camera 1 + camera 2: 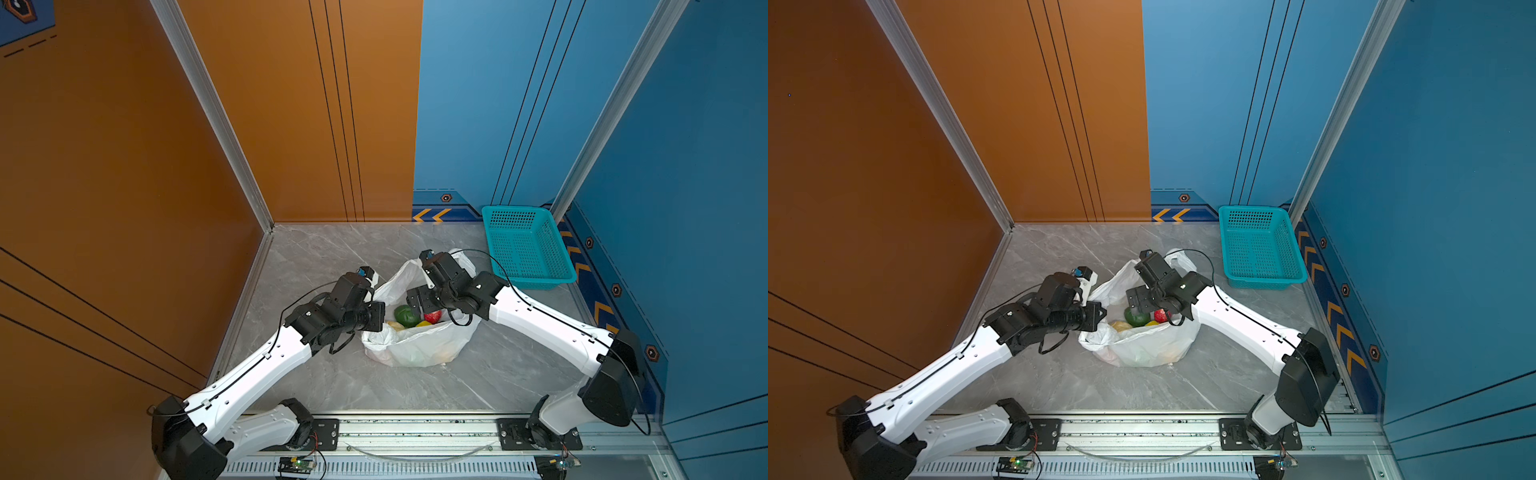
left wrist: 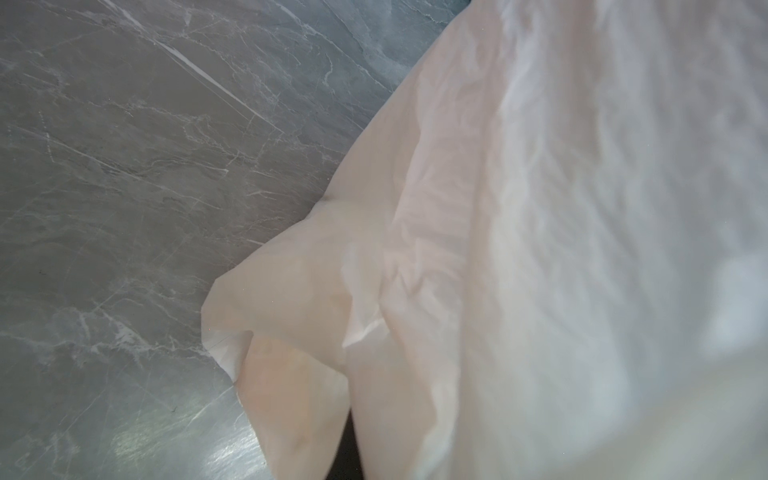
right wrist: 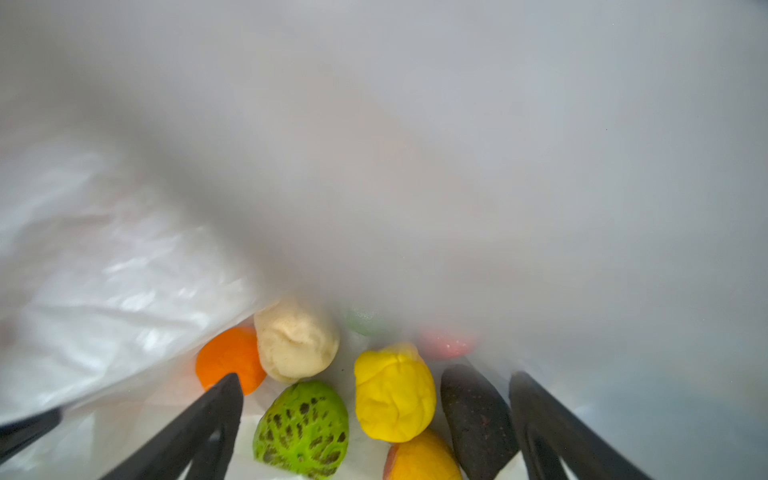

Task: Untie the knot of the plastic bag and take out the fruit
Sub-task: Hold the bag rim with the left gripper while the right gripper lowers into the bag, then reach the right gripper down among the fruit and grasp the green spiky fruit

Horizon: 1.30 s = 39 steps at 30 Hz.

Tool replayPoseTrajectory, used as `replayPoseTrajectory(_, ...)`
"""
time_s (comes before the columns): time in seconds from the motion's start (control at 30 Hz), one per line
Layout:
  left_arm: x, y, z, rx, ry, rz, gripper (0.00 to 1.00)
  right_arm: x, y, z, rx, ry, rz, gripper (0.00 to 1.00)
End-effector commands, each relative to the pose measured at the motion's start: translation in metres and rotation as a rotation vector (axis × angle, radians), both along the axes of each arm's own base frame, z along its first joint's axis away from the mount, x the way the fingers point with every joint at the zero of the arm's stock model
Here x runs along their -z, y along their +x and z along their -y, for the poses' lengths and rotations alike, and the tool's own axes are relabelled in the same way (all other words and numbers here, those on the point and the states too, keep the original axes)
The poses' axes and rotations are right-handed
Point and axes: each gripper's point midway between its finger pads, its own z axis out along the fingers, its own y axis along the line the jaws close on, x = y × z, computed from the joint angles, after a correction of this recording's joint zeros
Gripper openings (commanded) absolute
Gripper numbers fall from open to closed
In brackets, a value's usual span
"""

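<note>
Grey marble table (image 1: 324, 257) underfoot, and in the middle of it sits the plastic bag (image 1: 419, 347), mouth gaping upward between the two arms. There's no knot in any view, so untying looks done and we're onto fetching the fruit. The teal basket (image 1: 525, 249) sits empty in the far right corner, well apart from the bag. The left gripper (image 1: 374, 316) is at the bag's left rim, clamped right down and apparently pinching the plastic to hold the mouth up. Only a dark fingertip shows in its wrist view, which gives mostly hanging film and tabletop. The right gripper (image 3: 376, 378) hangs inside the bag, jaws spread fully wide, holding nothing. Below it lies the fruit: striped green melon (image 3: 303, 428), yellow lemon (image 3: 395, 395) and dark avocado (image 3: 473, 415) between the fingers, with the cream knobbly one (image 3: 295, 340) and an orange (image 3: 226, 357) beyond. Next move, I'd say: drop lower, centre on one piece (the lemon looks best placed) and close without catching film. Hard to read: a reddish piece (image 3: 446, 345) is a smudge behind plastic, and an orange-yellow fruit (image 3: 419, 459) is cut off at the frame edge.
</note>
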Motion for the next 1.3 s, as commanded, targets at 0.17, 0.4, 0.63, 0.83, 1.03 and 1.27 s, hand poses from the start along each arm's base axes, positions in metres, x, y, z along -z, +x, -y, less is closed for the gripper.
replayPoseTrajectory(0.17,0.001,0.001,0.001,-0.037,0.005,0.007,0.0,0.026,-0.036,0.034,0.047,-0.141,0.051,1.0)
replayPoseTrajectory(0.4,0.012,-0.008,-0.002,-0.039,0.006,-0.019,0.0,0.078,-0.091,0.063,0.009,-0.201,-0.065,1.0)
replayPoseTrajectory(0.63,0.06,-0.04,-0.003,0.012,0.136,-0.109,0.0,0.136,-0.139,0.082,-0.017,-0.271,-0.253,1.0)
replayPoseTrajectory(0.83,0.047,-0.044,-0.021,0.001,0.258,-0.065,0.0,0.115,-0.146,0.056,-0.078,-0.189,-0.265,1.0)
replayPoseTrajectory(1.03,0.04,-0.042,-0.013,0.004,0.284,-0.023,0.0,0.085,-0.155,0.009,-0.208,-0.083,-0.317,1.0)
replayPoseTrajectory(1.27,0.046,-0.051,-0.019,0.015,0.341,-0.04,0.0,0.06,-0.133,-0.016,-0.183,0.015,-0.272,0.88)
